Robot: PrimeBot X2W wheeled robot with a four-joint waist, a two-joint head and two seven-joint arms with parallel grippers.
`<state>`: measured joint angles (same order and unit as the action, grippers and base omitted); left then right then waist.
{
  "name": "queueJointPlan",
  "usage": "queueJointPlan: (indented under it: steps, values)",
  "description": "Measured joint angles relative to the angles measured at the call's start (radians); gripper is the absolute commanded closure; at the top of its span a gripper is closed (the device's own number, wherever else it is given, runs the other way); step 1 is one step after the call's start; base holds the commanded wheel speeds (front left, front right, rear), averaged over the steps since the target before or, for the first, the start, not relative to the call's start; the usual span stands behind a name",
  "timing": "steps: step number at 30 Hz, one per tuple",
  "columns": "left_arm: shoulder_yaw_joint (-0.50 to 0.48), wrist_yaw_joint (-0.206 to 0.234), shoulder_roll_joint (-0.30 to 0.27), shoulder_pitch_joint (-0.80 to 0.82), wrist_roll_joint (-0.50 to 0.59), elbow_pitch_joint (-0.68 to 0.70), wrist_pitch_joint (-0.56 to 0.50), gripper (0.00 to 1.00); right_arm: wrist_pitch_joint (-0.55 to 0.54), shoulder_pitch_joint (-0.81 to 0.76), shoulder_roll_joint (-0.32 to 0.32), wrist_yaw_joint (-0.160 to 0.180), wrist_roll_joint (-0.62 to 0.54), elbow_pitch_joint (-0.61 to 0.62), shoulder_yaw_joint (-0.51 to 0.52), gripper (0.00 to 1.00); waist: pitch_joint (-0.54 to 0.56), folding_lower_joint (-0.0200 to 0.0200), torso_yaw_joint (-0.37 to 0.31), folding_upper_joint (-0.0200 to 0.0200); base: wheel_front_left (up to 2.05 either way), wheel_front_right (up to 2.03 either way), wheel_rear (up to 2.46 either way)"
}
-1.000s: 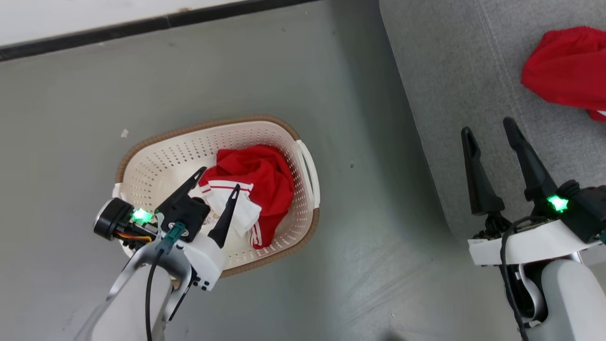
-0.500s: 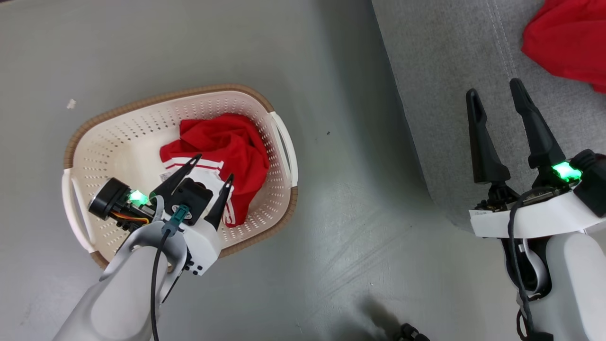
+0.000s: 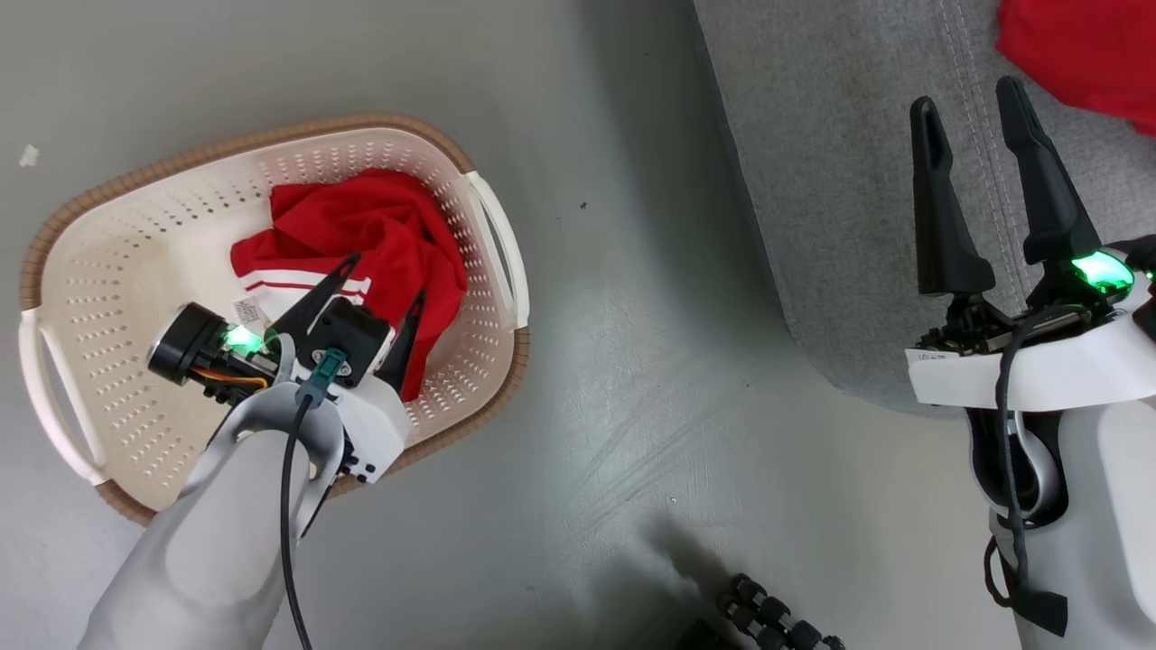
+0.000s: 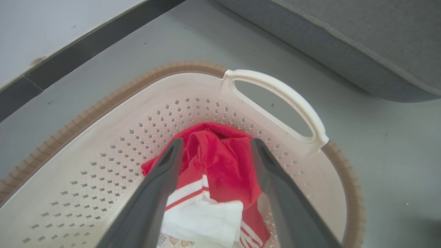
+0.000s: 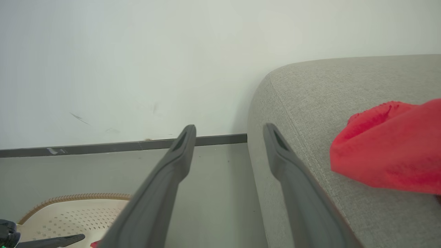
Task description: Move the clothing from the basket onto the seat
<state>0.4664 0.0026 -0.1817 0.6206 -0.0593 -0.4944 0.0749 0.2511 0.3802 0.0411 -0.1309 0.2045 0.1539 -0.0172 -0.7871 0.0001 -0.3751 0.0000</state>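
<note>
Now the left gripper (image 3: 386, 277), jaws wide and empty, hangs nearer over the clothing (image 3: 379, 217), perhaps touching it, by the basket (image 3: 271, 137) wall facing the seat (image 3: 813, 181).

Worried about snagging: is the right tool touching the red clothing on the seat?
Apart. The right wrist view shows bare grey seat between the open right tool and the red clothing.
</note>
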Motion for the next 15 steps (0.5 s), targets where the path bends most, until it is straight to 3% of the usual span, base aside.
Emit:
queueJointPlan:
  steps: [15]
  values:
    - [-0.009, 0.017, 0.009, 0.069, 0.007, -0.091, 0.032, 0.00, 0.000, 0.037, 0.000, 0.000, 0.000, 0.004, -0.002, 0.00, -0.084, 0.0000, -0.044, 0.0000, 0.00, 0.00, 0.00]
